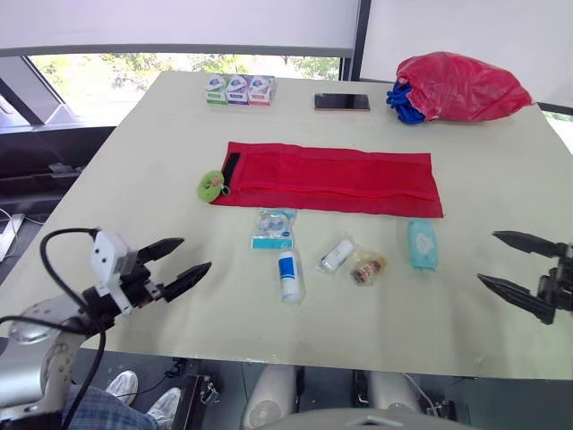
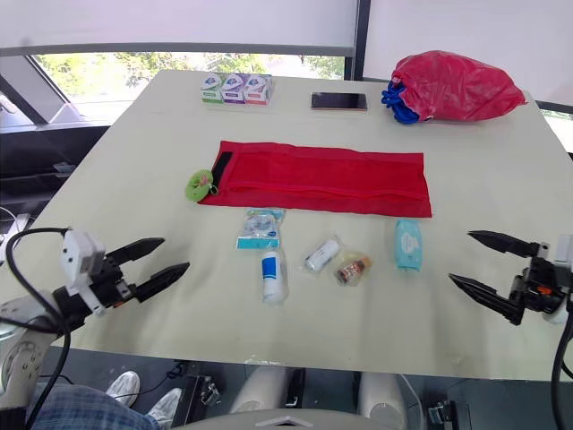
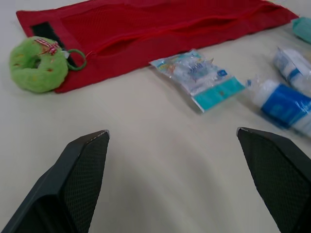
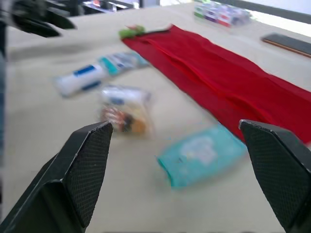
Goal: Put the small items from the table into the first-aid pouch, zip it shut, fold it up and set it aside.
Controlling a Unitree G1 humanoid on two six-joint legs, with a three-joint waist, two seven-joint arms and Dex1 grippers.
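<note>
— Grippers?
— The left gripper [image 1: 196, 253] and right gripper [image 1: 487, 256] hover over the near tabletop [image 1: 134, 179], both jaws spread wide and empty.
— The pouch?
— The red mesh first-aid pouch [image 1: 331, 179] lies flat and unfolded mid-tabletop, just beyond the small items [image 1: 337, 255], with a green ring [image 1: 211, 185] at its left end.
</note>
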